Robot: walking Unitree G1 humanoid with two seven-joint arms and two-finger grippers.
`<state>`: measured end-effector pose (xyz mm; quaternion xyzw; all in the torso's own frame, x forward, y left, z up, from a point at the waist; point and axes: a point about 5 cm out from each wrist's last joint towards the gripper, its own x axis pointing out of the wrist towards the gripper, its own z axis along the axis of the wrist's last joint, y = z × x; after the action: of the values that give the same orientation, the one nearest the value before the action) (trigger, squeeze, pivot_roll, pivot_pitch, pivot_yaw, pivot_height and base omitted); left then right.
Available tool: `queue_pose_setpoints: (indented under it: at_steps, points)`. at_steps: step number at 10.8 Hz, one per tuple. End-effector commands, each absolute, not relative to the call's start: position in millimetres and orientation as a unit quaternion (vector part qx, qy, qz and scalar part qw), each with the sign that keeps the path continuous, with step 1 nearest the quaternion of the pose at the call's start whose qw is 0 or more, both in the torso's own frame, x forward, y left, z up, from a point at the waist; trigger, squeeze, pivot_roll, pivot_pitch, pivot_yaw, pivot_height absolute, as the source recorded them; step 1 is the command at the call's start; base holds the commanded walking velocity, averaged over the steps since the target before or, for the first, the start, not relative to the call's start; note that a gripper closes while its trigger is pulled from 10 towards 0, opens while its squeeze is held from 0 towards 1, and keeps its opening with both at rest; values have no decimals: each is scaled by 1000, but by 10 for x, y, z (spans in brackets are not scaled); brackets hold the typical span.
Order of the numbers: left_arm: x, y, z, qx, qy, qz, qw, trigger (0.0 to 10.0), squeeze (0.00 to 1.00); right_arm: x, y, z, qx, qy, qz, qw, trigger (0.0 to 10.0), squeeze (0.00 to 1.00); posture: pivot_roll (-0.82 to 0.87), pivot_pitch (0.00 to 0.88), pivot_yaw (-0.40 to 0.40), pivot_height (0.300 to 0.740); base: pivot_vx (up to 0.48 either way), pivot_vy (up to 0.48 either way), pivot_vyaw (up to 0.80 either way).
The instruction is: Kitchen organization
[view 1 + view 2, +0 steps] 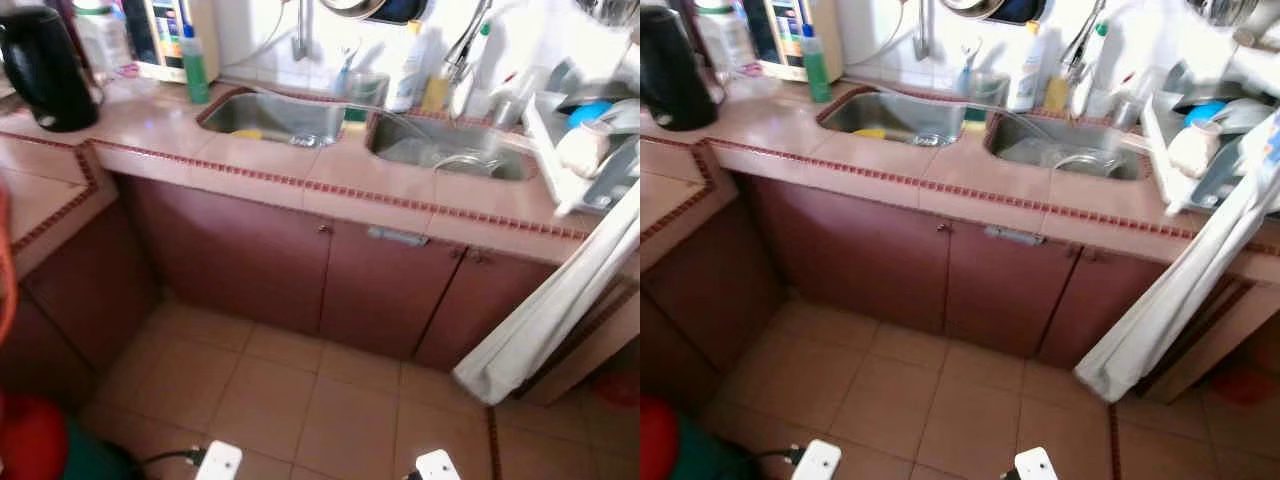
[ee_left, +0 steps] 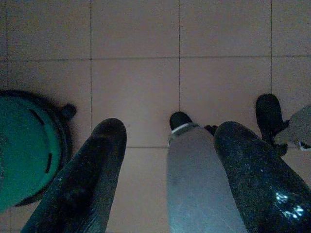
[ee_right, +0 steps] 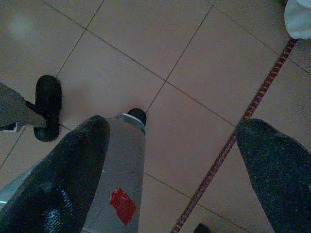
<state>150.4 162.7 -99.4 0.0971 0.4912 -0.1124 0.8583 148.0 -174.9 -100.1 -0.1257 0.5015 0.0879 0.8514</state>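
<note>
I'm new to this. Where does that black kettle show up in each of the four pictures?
Left eye view: the black kettle stands on the counter in the top left corner.
Right eye view: the same top left corner, cut by the picture's edge.
Left wrist view: not there; that picture looks down at floor tiles.
Right wrist view: not there; floor tiles again.
Shared landmark: the green bottle beside the left sink, in both eye views.

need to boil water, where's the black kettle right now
The black kettle stands on the tiled counter at the far left of the eye views, in the corner left of the double sink, near a green bottle.
</note>
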Motion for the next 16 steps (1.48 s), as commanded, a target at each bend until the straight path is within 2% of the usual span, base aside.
queue_pose_setpoints:
  at_steps: [1,6,11,14,16]
  points:
    - [1499,1601,-997,96,492,-116,858,10000,0,1465,-1759,-1009,-128,509,84,847,10000,0,-87,6,-27,740,0,0,0]
    - [1487,1588,-1001,100,489,-120,858,10000,0,1479,-1721,-1009,-124,510,83,847,10000,0,-87,4,-25,740,0,0,0]
    - [1478,1571,-998,112,481,-143,858,10000,0,1215,-2227,-1010,-122,528,57,838,10000,0,-102,0,0,740,0,0,0]
    - [1526,1568,-980,116,476,-148,859,10000,0,1211,-2013,-1052,-112,526,67,840,10000,0,-105,0,11,740,0,-480,0]
    - [1536,1574,-977,114,477,-146,859,10000,0,1303,-1892,-1044,-109,520,73,844,10000,0,-105,0,12,740,0,0,0]
